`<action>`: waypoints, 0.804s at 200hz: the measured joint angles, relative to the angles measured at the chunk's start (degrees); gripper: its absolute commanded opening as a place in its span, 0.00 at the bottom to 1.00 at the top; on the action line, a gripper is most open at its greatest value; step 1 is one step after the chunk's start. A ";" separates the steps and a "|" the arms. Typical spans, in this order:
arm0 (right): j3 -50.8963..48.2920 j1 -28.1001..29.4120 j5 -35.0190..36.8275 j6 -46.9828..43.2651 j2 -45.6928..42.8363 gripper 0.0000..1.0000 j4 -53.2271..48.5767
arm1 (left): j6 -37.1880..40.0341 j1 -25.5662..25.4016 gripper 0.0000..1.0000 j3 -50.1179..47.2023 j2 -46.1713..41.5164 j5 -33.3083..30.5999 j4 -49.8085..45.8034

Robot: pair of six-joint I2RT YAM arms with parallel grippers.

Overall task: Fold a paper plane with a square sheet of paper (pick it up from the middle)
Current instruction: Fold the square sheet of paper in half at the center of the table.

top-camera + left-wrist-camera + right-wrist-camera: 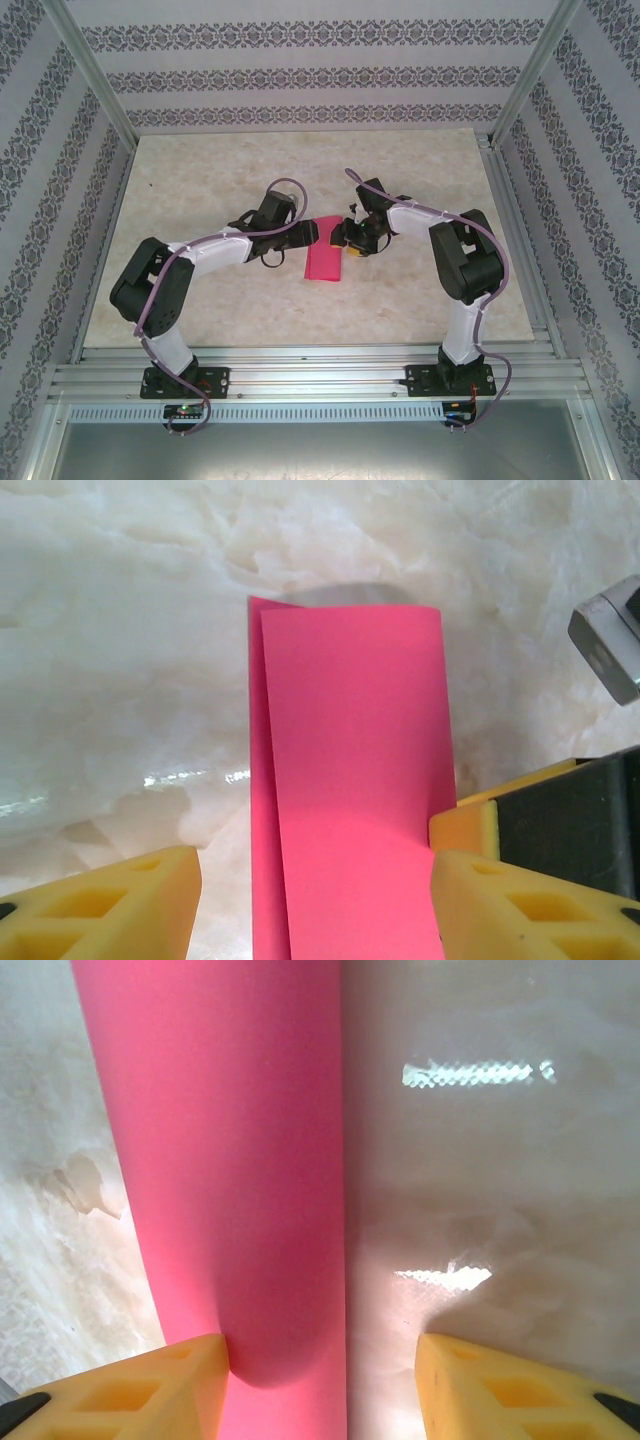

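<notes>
Table (200, 180): pale, marbled, glossy. Striped patterned wallpaper (300, 80) on three sides, aluminium frame (90, 70) around it. You have the sheet (324, 262) lying mid-table, pink, folded in half, one layer's edge peeking past the other. Left gripper (315, 900): jaws open, straddling one end of the sheet, one finger clear of it. Right gripper (320, 1370): jaws open, one finger touching the sheet's curved fold, the other over bare table.
</notes>
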 measured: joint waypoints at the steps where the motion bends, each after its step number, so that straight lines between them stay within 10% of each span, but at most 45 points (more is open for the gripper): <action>1: 0.04 0.00 0.00 -0.04 0.00 0.52 -0.07 | -0.07 0.00 0.62 0.00 0.00 -0.07 0.00; 161: 3.63 1.99 4.07 0.87 1.68 0.52 -2.86 | -1.90 0.00 0.54 1.75 0.98 -2.19 -2.67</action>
